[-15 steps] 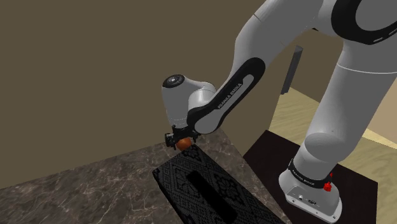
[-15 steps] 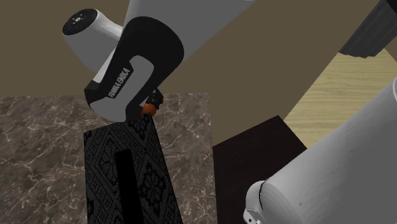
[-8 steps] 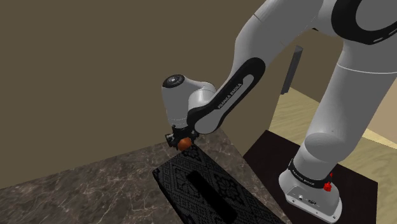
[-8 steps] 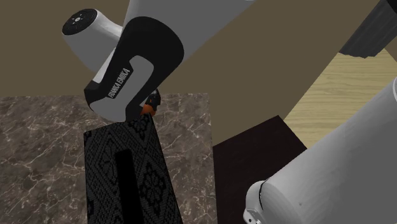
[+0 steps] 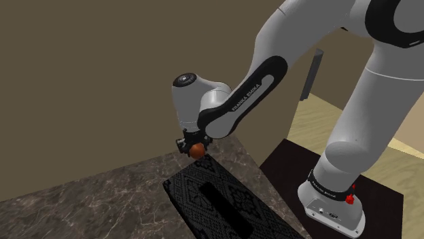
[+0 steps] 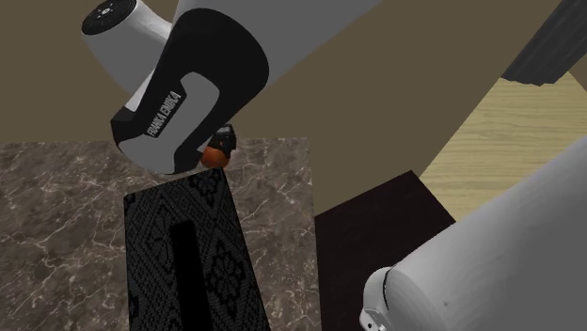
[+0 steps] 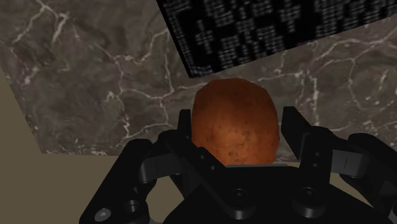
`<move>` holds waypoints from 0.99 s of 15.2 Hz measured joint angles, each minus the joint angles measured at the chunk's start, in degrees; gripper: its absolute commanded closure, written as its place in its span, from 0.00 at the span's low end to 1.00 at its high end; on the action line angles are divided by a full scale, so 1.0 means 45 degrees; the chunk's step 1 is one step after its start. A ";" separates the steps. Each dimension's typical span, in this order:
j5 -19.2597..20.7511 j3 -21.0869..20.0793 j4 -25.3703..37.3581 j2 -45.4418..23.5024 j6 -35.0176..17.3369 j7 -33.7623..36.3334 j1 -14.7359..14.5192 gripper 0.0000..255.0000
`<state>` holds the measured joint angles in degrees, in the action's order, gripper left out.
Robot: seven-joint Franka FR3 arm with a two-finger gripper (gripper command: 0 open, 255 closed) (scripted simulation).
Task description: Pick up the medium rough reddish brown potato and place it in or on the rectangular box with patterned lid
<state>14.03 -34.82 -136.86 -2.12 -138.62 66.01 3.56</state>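
- Since the frame a second ago, the white Franka arm (image 5: 367,102) has lifted its wrist a little, and the all-black two-finger gripper (image 5: 195,146) has carried the potato slightly higher above the box.
- Its two black fingers (image 7: 184,130) stand clamped on the rough, rounded reddish-brown potato (image 7: 235,121), one on each flank, with the potato's end sticking out past the fingertips.
- In the shoulder view the potato (image 5: 196,151) hangs in the air just above the far end of the black rectangular box with a grey patterned lid (image 5: 217,197), not touching it.
- The second exterior view shows the potato (image 6: 216,157) under the arm's black-and-white wrist link, just past the box's (image 6: 207,254) far edge.
- A plain black strip runs lengthwise down the middle of the lid.
- The box lies flat on a dark brown marble-veined countertop (image 5: 102,197).
- Through the wrist view, one corner of the box (image 7: 273,28) lies on the countertop (image 7: 95,83) beyond the potato.
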 measured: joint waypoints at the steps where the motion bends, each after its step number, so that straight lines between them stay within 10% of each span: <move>1: -0.0211 -0.0026 0.0043 0.0187 0.0177 -0.0156 -0.0001 1.00; 15: -0.2032 0.0089 0.0869 0.2096 0.2430 -0.1681 -0.0128 1.00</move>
<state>4.89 -34.42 -132.95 7.31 -127.69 58.44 2.99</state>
